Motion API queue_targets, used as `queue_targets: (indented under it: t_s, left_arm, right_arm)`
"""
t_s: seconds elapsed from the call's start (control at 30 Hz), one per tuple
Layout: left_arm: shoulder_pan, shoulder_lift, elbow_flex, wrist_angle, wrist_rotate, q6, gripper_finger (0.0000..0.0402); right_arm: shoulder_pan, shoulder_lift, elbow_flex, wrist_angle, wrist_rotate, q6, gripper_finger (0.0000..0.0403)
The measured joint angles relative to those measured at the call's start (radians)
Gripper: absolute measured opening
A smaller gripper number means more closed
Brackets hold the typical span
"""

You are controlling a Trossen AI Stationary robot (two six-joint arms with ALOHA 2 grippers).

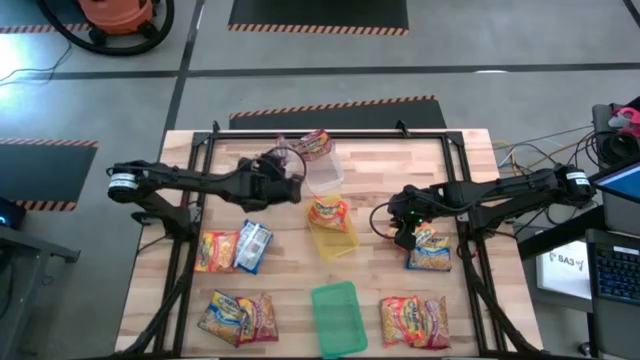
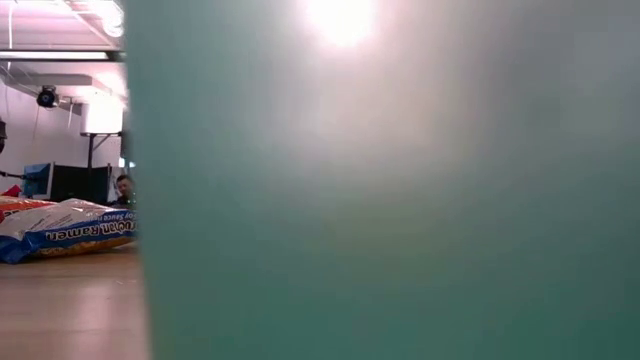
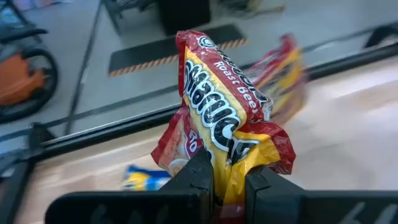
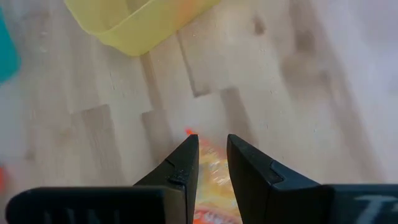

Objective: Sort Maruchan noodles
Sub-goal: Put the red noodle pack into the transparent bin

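Observation:
My left gripper [image 1: 292, 182] is over the table's far middle, beside the clear tray [image 1: 323, 178], shut on a red and yellow Maruchan packet [image 3: 224, 99]. Another red packet [image 1: 315, 143] lies at the clear tray's far end. My right gripper [image 1: 408, 236] is right of the yellow tray [image 1: 335, 240], its fingers close together above an orange packet [image 4: 214, 177]. That tray holds an orange packet [image 1: 328, 211]. More packets lie on the table at left [image 1: 232, 248], near left [image 1: 238, 318] and near right [image 1: 415, 320]. My left gripper pinches the red packet's crumpled end [image 3: 235, 163] between its two fingers. The rest of the packet stands up past the fingertips, bent and creased, clear of the table. My right gripper has nothing between its two fingers, which slant down from the table's right. The orange packet [image 1: 430, 252] below them lies on the table.
A green tray [image 1: 338, 318] stands at the near middle, and its wall [image 2: 400, 200] fills most of the low view. A blue packet [image 2: 70, 232] shows beside it there. Bare wood lies between the yellow tray and my right gripper.

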State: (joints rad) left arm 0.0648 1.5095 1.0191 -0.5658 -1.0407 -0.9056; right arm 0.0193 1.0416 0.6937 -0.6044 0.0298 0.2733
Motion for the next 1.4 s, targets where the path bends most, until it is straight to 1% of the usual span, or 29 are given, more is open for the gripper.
queue_targets:
  t_s: [0.07,0.17,0.23,0.3,0.4,0.5,0.6,0.7,0.77,0.83,0.93,1.13,1.23,1.4]
  left_arm:
    - [-0.022,0.0,-0.001,0.041,-0.013,0.006,0.0006]
    - [-0.039,0.0,-0.006,0.055,-0.016,0.006,0.0006]
    - [-0.047,0.001,-0.006,0.063,-0.016,0.006,0.0005]
    - [-0.055,0.001,-0.006,0.08,-0.016,0.009,0.0005]
    - [-0.07,0.001,-0.007,0.12,-0.014,0.061,0.0005]
    - [-0.084,0.001,-0.007,0.166,-0.017,0.17,0.0005]
    - [-0.1,0.013,-0.013,0.221,-0.053,0.336,0.0005]
    - [-0.115,0.043,-0.019,0.236,-0.126,0.511,0.0005]
    - [-0.123,0.068,-0.02,0.237,-0.191,0.584,0.0005]
    - [-0.129,0.095,-0.02,0.242,-0.261,0.628,0.0005]
    - [-0.141,0.134,-0.02,0.244,-0.351,0.65,0.0005]
    - [-0.176,0.195,-0.019,0.253,-0.512,0.603,0.0005]
    - [-0.197,0.211,-0.017,0.262,-0.528,0.584,0.0005]
    - [-0.227,0.235,0.008,0.276,-0.531,0.602,0.0005]
  right_arm:
    - [0.0,0.0,0.0,0.019,0.025,-0.068,0.0073]
    - [0.0,0.0,0.0,0.047,0.027,-0.137,0.0076]
    - [0.0,0.0,0.0,0.083,0.025,-0.133,0.0077]
    - [0.0,0.0,0.0,0.112,0.023,-0.082,0.0077]
    - [0.0,0.0,0.0,0.188,0.024,-0.037,0.0073]
    - [0.0,0.0,0.0,0.262,0.024,-0.048,0.0073]
    - [0.0,0.0,0.0,0.318,0.024,-0.017,0.0077]
    - [0.0,0.001,0.0,0.351,0.022,0.098,0.0081]
    - [0.0,0.002,0.0,0.375,0.022,0.152,0.0082]
    - [0.0,0.002,0.0,0.417,0.022,0.159,0.0081]
    - [0.0,0.002,0.0,0.458,0.014,0.181,0.0078]
    - [-0.018,0.008,0.0,0.54,0.023,0.25,0.0067]
    - [-0.036,0.007,0.0,0.579,0.026,0.249,0.0062]
    - [-0.054,0.008,0.0,0.612,0.025,0.149,0.0054]
